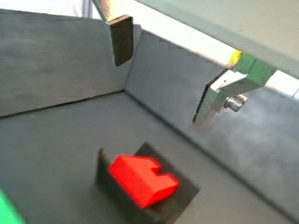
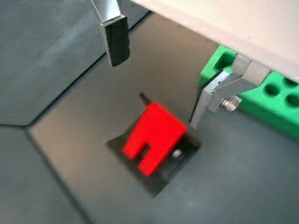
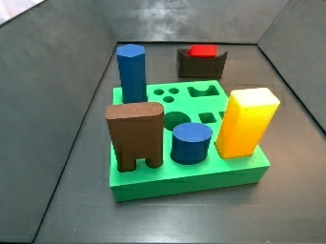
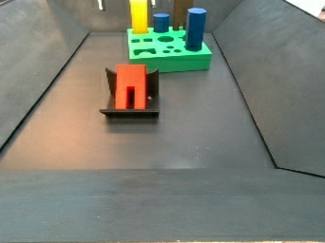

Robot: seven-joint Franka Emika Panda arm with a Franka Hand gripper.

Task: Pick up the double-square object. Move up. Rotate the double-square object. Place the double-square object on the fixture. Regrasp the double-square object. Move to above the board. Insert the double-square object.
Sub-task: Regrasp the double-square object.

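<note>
1. Wrist views both show the gripper (image 2: 163, 74) above the double-square object (image 2: 153, 136), its fingers (image 1: 121, 42) spread wide and empty.
2. Red double-square object lies on the fixture (image 4: 128, 107), apart from the board (image 4: 170, 55).
3. Board sits toward the floor's far edge in a side view.

Double-square object (image 4: 129, 84) laid on the fixture (image 4: 131, 110), board (image 4: 172, 59) set apart behind it, gripper (image 2: 163, 74) held open above the object, touching nothing
</note>
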